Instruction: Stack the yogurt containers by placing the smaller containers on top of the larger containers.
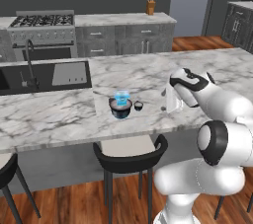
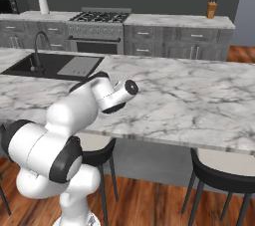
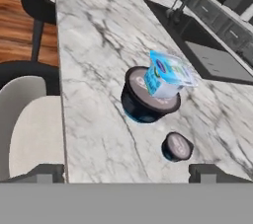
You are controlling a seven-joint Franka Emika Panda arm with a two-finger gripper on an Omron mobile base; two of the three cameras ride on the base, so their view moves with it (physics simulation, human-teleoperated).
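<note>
The light-blue cup (image 3: 165,75) sits on top of the wide dark tub (image 3: 143,100), standing upright, its base resting on the tub's pale top; whether it sits flat cannot be made out. In the left base view the same pair reads as a blue shape (image 1: 121,95) above the dark tub (image 1: 120,108), and the blur there hides how the cup is seated. The tiny dark cup (image 3: 176,146) stands alone on the marble surface (image 3: 94,50), just beside the tub and not touching it; in the left base view it is a small dark spot (image 1: 138,105) to the tub's right.

The gripper (image 3: 126,171) is open and holds nothing: its two dark fingertips (image 3: 49,171) stand wide apart at the bottom of the hand view, cut off by the frame edge, apart from all three containers.

In the right base view the arm's white body (image 2: 74,115) stands in front of the near part of the surface. The sink (image 3: 202,45) and faucet (image 3: 185,1) lie beyond the tub, partly cut off. A stool (image 3: 24,119) shows below the surface's edge.
</note>
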